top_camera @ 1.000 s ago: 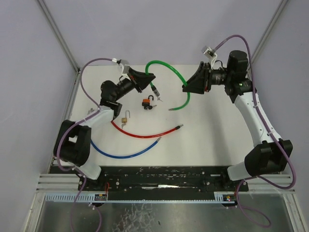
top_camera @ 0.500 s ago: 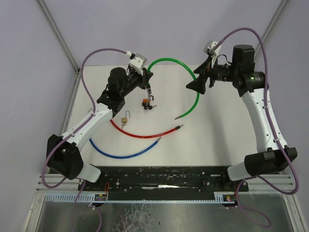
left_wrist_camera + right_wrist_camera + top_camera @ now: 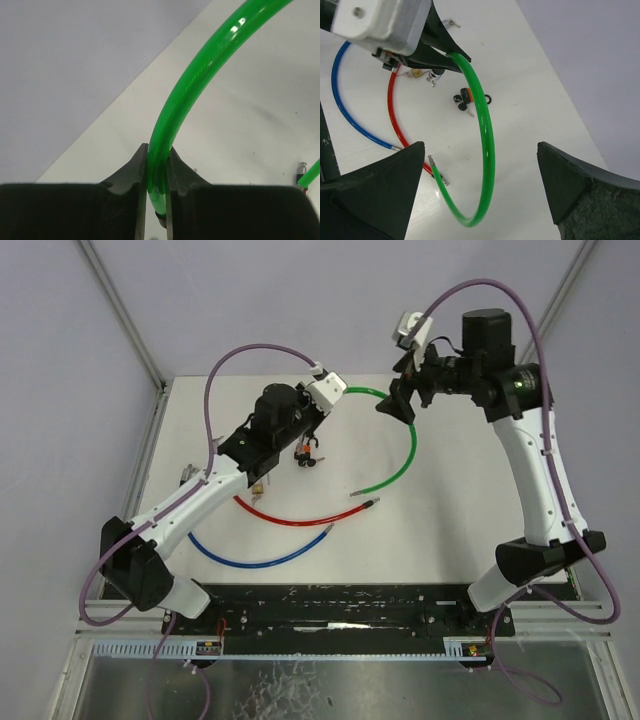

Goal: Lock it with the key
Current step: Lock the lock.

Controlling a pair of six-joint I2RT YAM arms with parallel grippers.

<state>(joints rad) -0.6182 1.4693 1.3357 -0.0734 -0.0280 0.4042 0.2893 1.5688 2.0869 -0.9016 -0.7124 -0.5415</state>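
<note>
Holding the green cable (image 3: 195, 75), my left gripper (image 3: 157, 160) is clamped on it; my right gripper (image 3: 480, 150) hangs wide open. The orange padlock (image 3: 465, 94) and keys (image 3: 462, 106) lie on the table (image 3: 450, 500) nearby

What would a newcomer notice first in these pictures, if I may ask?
The bright green cable stands out, sweeping in a wide arc over the white table with one end clamped in the shut left gripper. The right gripper hangs wide open above the table, holding nothing. Nearer the arm bases lie a red cable and a blue cable, with a small orange padlock close to the left gripper.
</note>
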